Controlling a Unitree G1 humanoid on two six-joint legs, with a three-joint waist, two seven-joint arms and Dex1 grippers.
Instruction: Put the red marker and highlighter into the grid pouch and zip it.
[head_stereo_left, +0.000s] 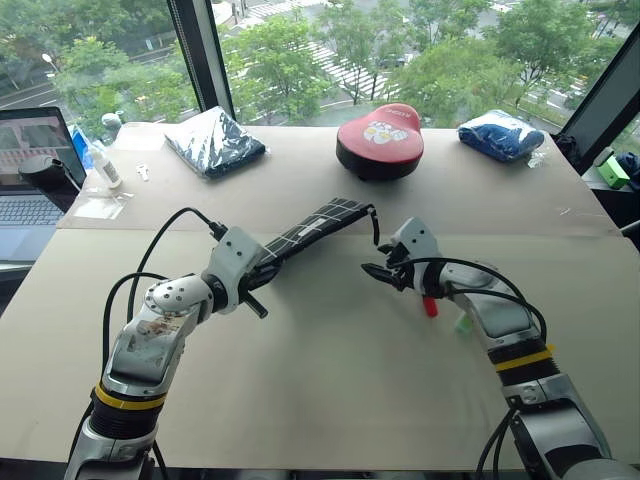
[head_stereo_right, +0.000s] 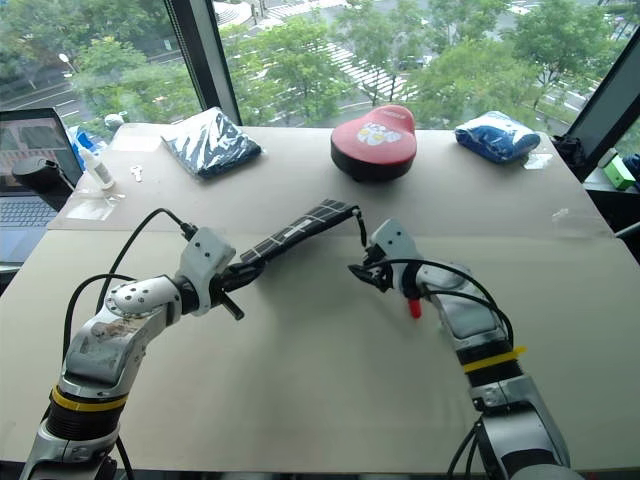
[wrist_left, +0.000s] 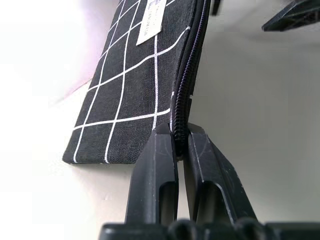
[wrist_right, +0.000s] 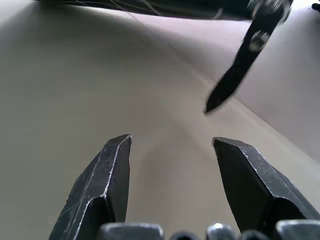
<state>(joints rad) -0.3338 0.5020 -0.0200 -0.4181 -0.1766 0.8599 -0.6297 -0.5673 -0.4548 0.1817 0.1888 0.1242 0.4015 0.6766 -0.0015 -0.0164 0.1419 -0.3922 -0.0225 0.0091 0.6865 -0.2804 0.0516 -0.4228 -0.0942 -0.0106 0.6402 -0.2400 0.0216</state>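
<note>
Left gripper (head_stereo_left: 262, 283) pinches grid pouch (head_stereo_left: 315, 227) by its zipper edge, lifted, presenting pull strap. Right gripper (head_stereo_left: 385, 272) spread beside it. Red marker (head_stereo_left: 430, 305) and highlighter (head_stereo_left: 462, 323) on table (head_stereo_left: 330, 380), under right arm.

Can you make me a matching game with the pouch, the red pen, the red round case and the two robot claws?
Things:
1. grid pouch
2. red marker
3. red dome-shaped case
4. right gripper

States:
A. open, holding nothing
B. lying on the table beside the right arm
C. pinched at its zipper edge by the left gripper
D. sitting at the far side of the table near the window

Pairs: 1-C, 2-B, 3-D, 4-A
</note>
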